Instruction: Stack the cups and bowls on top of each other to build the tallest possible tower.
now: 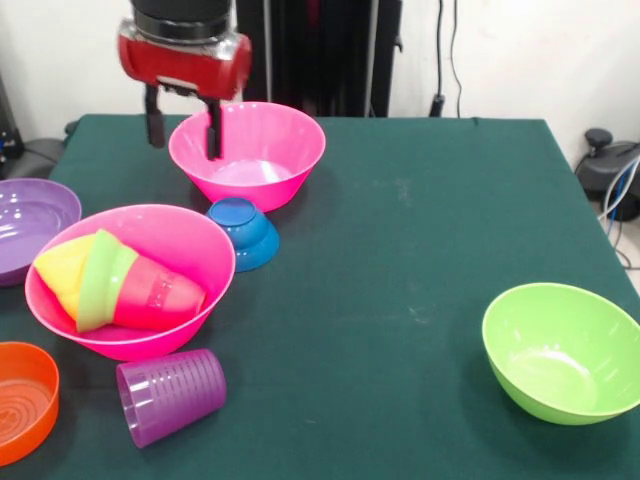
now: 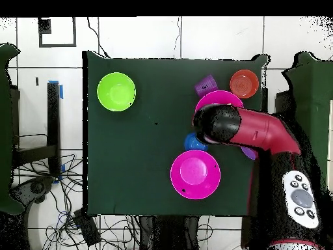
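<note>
You won't find any readable text, labels, brands or numbers in either view. The bowls, cups and table are plain. The arm's white panel (image 2: 300, 198) in the overhead view has grey round buttons, but you can't read any marking on them.

Front view: the purple bowl (image 1: 30, 225) and orange bowl (image 1: 22, 412) are cut by the left picture edge. The yellow cup (image 1: 62, 272) and red cup (image 1: 160, 297) are partly covered by the small green cup (image 1: 100, 280). Overhead, the arm (image 2: 250, 130) hides most of one pink bowl (image 2: 218, 99) and part of the blue bowl (image 2: 190, 142).
</note>
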### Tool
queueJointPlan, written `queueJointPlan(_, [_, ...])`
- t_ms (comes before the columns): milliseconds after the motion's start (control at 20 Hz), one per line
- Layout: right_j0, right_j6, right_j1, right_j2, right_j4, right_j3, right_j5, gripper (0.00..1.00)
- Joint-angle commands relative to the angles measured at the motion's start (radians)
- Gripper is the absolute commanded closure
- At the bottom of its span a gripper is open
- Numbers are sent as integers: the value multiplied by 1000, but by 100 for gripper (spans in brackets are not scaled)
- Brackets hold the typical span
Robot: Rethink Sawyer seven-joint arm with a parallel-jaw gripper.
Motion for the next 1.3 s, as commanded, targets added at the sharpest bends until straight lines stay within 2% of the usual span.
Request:
queueJointPlan(50, [49,141,133,30,17,-28,-45,0])
queueJointPlan(300, [46,124,176,36,30,-70,-44,0])
queueJointPlan(650, [13,35,278,43,-24,-161,-85,0])
queueJointPlan(950, [-30,-26,335,76,-33,-197,-124,0])
queueJointPlan(1300, [-46,-45,384,102,-39,-228,-165,0])
